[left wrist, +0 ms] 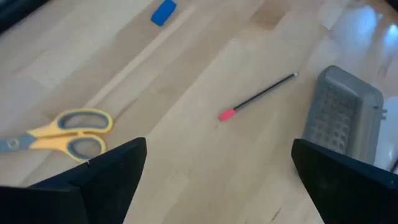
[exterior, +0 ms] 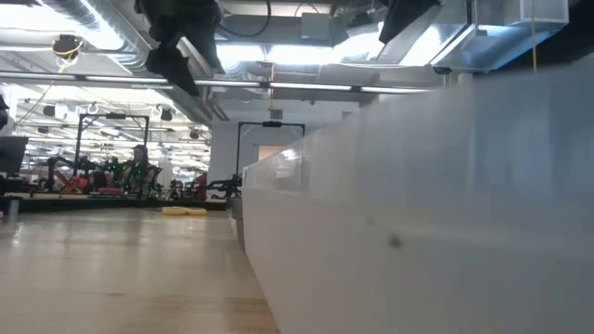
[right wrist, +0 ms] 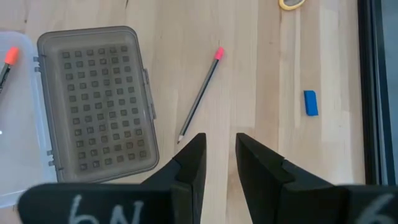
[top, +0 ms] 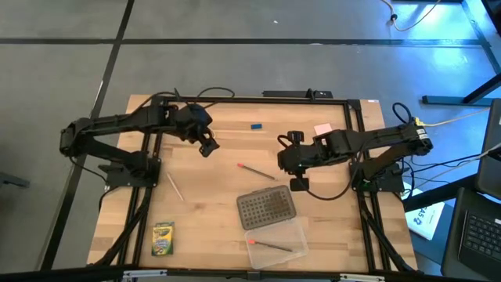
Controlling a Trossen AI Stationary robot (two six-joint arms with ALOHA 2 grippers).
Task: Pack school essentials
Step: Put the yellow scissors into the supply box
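Pencils lie scattered, operator: you have a dark one with a red end (top: 256,171) on the bare tabletop (top: 203,204) between the two arms, near the grey dotted lid (top: 266,208), and your right wrist view shows it just beyond the right jaws. A second red-ended pencil (top: 270,245) already lies inside the clear case (top: 291,232), which sits open at the near edge with the lid hinged flat beside it. A pale pencil (top: 174,186) rests to the left of the middle, below the left arm, well apart from the case. The crayon box (top: 163,239) lies flat near the front left corner. The blue eraser (top: 256,124) sits toward the far edge, and the pink pad (top: 322,128) lies near the far right, beside the right arm. You can see the yellow-handled scissors (left wrist: 59,130) in your left wrist view, flat on the wood close to the left jaws; in the high view that arm hides them. Your left gripper (top: 208,146) hovers over the far left part of the tabletop with its jaws spread wide and holding nothing. Your right gripper (top: 297,183) hangs above the middle right, its jaws drawn near together with a narrow gap, pinching nothing.
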